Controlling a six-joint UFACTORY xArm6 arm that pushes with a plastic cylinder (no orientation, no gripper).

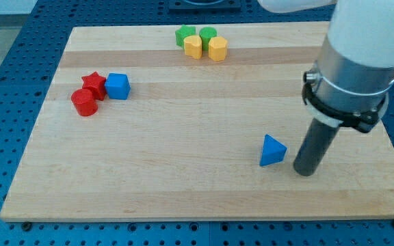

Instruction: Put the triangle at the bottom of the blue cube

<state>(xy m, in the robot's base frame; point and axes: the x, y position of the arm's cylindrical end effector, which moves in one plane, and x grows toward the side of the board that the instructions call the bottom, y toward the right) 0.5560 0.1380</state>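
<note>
A blue triangle (pixel 272 151) lies on the wooden board (pixel 183 171) at the view's lower right. A blue cube (pixel 117 86) sits at the view's left, touching a red star (pixel 94 83) with a red cylinder (pixel 84 103) just below it. My tip (pixel 304 171) rests on the board just to the right of the blue triangle, a small gap apart from it. The rod rises from it to the arm's grey and white body at the view's upper right.
Two green blocks (pixel 185 34) (pixel 208 33) and two yellow blocks (pixel 193 47) (pixel 217 48) cluster near the board's top edge. A blue perforated table (pixel 5 82) surrounds the board.
</note>
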